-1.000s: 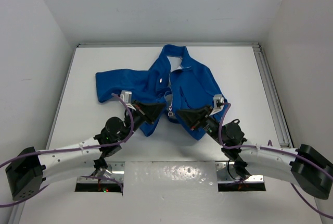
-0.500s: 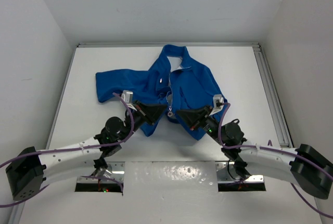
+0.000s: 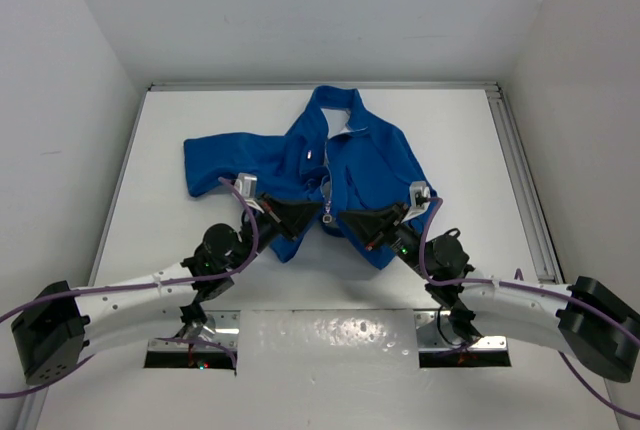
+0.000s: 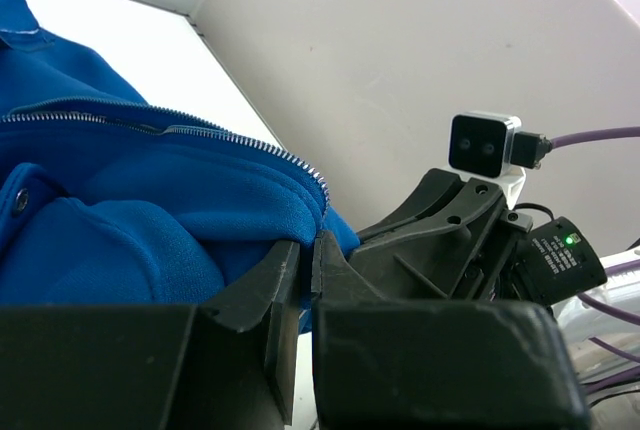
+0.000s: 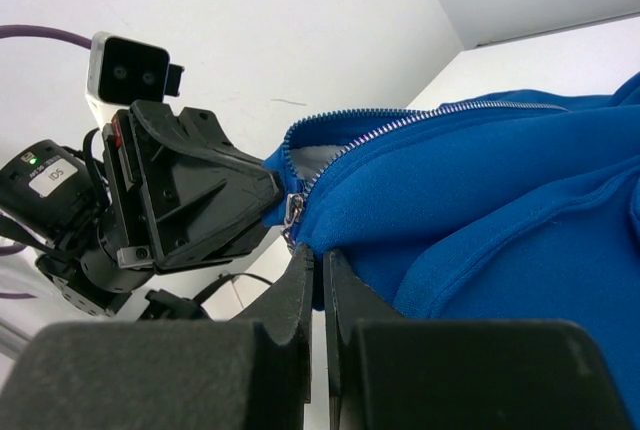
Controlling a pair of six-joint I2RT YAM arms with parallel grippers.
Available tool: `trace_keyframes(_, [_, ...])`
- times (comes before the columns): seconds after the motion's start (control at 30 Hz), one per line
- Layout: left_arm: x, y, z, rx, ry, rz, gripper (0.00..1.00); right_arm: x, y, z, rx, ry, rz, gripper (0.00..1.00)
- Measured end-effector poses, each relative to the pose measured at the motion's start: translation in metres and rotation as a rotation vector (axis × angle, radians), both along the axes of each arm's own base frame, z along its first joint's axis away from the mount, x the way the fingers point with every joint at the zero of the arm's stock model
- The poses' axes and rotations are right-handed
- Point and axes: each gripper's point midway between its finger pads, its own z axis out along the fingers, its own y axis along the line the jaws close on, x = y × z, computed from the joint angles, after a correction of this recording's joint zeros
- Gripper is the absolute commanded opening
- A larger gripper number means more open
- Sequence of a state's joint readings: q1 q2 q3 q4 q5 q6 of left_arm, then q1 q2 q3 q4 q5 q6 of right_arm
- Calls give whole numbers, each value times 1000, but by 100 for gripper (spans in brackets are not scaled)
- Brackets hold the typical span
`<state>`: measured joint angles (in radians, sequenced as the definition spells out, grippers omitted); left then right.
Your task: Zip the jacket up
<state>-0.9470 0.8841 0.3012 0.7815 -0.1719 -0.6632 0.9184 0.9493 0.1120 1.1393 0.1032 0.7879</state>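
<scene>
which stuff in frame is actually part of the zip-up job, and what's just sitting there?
Part of the job:
- royal-blue fleece jacket
- its silver front zipper
- left gripper and right gripper, each shut on the jacket's bottom hem beside the zipper

Just there:
- white table
- grey metal rail along the table's right edge

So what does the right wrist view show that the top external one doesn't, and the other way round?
Only the right wrist view: the right gripper pinching the bottom edge of the jacket beside the zipper slider, with the individual teeth visible. Only the top view: the whole jacket on the table, with its collar and outstretched sleeve. Both: the left gripper meeting the right at the zipper's lower end.
</scene>
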Motion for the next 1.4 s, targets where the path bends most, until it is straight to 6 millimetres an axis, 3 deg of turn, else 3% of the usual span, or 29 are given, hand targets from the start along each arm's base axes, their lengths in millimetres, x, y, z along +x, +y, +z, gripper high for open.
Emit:
trace_keyframes(0.9, [-5,-2,-23,90,45,-31,0,4,6,-10,-76,54,4,0])
trace_keyframes(1.4, [-2,7,-32,152,47,7,0,4,17,-8,-115,106,41,0])
